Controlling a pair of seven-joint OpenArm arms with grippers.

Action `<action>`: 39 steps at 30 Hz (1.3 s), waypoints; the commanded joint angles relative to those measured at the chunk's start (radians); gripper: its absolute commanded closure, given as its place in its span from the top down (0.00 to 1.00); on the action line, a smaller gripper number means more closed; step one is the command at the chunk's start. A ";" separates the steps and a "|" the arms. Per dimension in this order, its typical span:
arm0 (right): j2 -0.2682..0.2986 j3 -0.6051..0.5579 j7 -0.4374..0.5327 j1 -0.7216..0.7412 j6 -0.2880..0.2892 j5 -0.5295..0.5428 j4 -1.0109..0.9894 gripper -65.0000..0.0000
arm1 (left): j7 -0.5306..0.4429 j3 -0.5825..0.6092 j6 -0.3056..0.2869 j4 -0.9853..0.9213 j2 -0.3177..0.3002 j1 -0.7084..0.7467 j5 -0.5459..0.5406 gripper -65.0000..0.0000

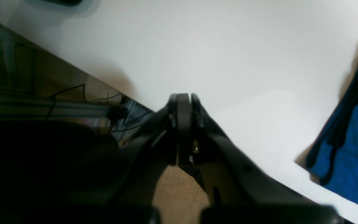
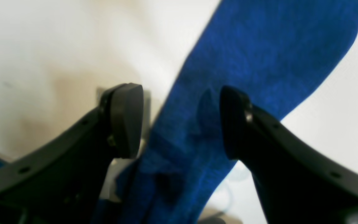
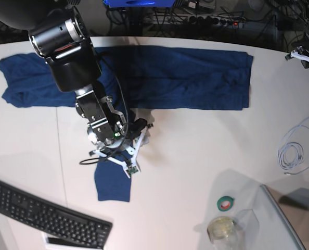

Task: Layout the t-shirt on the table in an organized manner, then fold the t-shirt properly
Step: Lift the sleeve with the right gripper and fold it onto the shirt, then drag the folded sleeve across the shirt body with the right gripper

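Right hand (image 2: 180, 121) spread over t-shirt (image 2: 244, 62) sleeve, left hand (image 1: 183, 102) pressed together, table (image 1: 228, 46)

A black keyboard (image 3: 48, 213) lies at the lower left of the base view. At the right edge sits a coiled white cable (image 3: 295, 148), with a roll of green tape (image 3: 226, 203) lower down. Tan carpet (image 1: 179, 194) shows in the left wrist view.

Before you, the white table (image 3: 185, 156) carries the navy t-shirt (image 3: 175, 73) spread along its far side, a black keyboard (image 3: 45, 213), green tape roll (image 3: 226, 202) and coiled white cable (image 3: 295, 148).
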 commanded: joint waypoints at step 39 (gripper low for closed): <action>0.010 -0.128 -0.140 -0.118 -0.099 0.089 0.326 0.52 | -0.018 -0.005 0.004 -0.034 -0.083 0.000 -0.006 0.00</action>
